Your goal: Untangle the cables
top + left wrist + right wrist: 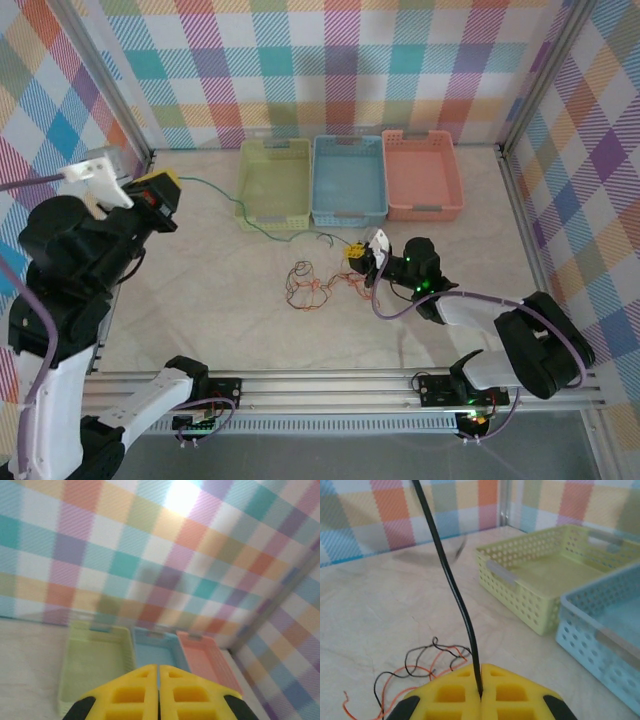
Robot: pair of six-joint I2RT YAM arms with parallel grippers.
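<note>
Looking down from the top camera, I find the cables as a loose orange-and-black tangle (pixel 305 285) near the middle of the table (pixel 200 320), slightly toward its near edge. My right pincer (pixel 362 258) is just beside it, on the side toward the right edge. The left pincer (pixel 160 195) hangs high over the left edge, well apart from the tangle. A greenish strand (pixel 245 212) runs from close by the left pincer past the front of the green basket (pixel 272 180) toward the right one. The right arm is plainly the nearer.

On the left wrist camera the yellow fingers (pixel 125 695) are pressed together with no wire visible between them, so I cannot tell whether they pinch anything.

On the right wrist camera the right pincer is clenched on a black strand (pixel 452 580), which leaves the finger seam and runs off toward the far left corner. The tangle lies low and left of the fingers. I judge the next pull should follow that strand's long axis, drawing it clear of the tangle.
</note>
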